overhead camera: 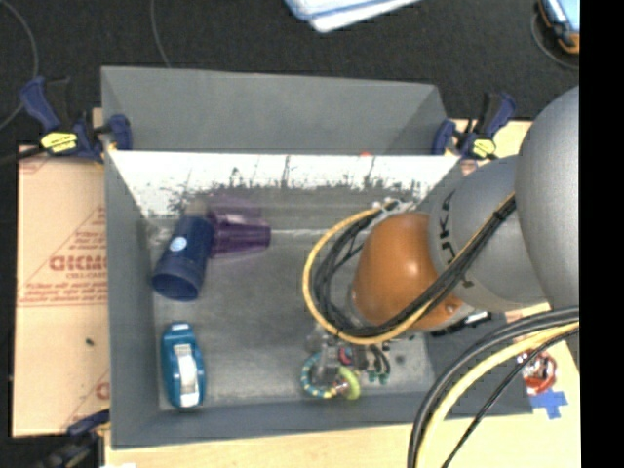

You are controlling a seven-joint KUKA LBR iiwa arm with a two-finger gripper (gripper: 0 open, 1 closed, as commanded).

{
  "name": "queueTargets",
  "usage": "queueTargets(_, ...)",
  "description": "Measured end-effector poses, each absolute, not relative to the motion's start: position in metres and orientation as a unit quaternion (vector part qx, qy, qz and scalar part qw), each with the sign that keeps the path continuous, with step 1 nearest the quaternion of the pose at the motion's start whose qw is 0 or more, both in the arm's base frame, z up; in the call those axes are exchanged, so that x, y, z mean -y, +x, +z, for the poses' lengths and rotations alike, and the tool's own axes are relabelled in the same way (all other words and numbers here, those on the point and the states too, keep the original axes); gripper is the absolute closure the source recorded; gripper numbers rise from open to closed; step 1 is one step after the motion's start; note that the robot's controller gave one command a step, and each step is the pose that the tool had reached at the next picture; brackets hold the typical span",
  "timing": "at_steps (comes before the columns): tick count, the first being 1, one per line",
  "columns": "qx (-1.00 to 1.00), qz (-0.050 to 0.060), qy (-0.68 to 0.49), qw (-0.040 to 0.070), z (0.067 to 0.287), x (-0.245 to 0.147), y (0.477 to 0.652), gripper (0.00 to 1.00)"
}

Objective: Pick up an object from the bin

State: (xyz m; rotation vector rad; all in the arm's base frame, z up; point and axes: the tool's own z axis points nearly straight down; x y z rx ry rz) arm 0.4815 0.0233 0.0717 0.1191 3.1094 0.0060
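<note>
Just beneath gripper [341, 357]: beaded loop [322, 385], flat

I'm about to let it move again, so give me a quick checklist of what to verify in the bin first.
1. Gripper over a target: ok, above the small colourful heap near the bin's front wall.
2. Which piece of it: cannot tell.
3. Blue cup and purple cup clear of arm: ok, far left.
4. Teal dispenser clear: ok.
5. Room beside that wall: cannot tell.
</note>
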Motion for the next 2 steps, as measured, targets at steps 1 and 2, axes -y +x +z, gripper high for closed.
queueTargets(1,-0.999,0.002,0.038,0.015,0.072,-0.023,0.482,1.0)
queueTargets(2,-0.999,0.002,0.049,0.017,0.258,-0.015,0.475,1.0)
